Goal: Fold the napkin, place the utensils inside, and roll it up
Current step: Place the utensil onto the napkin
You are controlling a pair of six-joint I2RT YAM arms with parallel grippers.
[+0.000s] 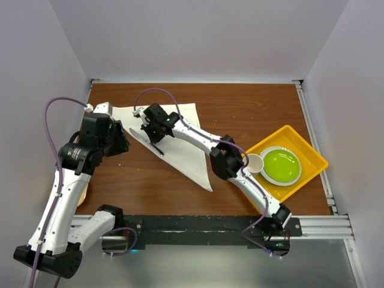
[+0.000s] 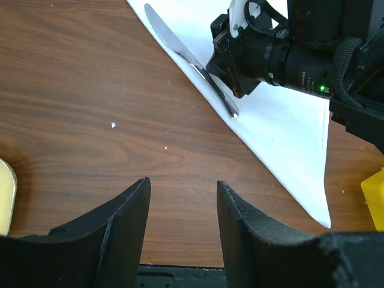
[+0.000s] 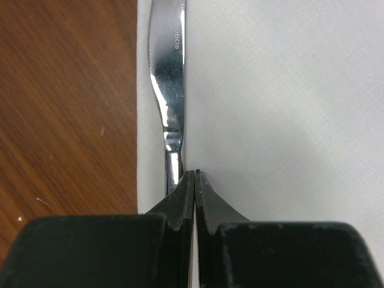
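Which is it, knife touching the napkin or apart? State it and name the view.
Touching. The right wrist view shows the knife lying flat on the napkin, just inside its left edge, with white cloth on both sides of it.

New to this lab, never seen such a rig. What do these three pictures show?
Two robot arms are bolted to the near edge of a wooden table. One picture looks down on both; the other two come from a camera on each wrist, so the black prongs are that arm's own fingers. A white napkin, folded into a triangle, lies on the table with a silver knife along one edge. A yellow tray at the right holds a green plate and a small cup. The left gripper is open and empty over bare wood. The right gripper is closed, tips beside the knife's handle, nothing visible between them.
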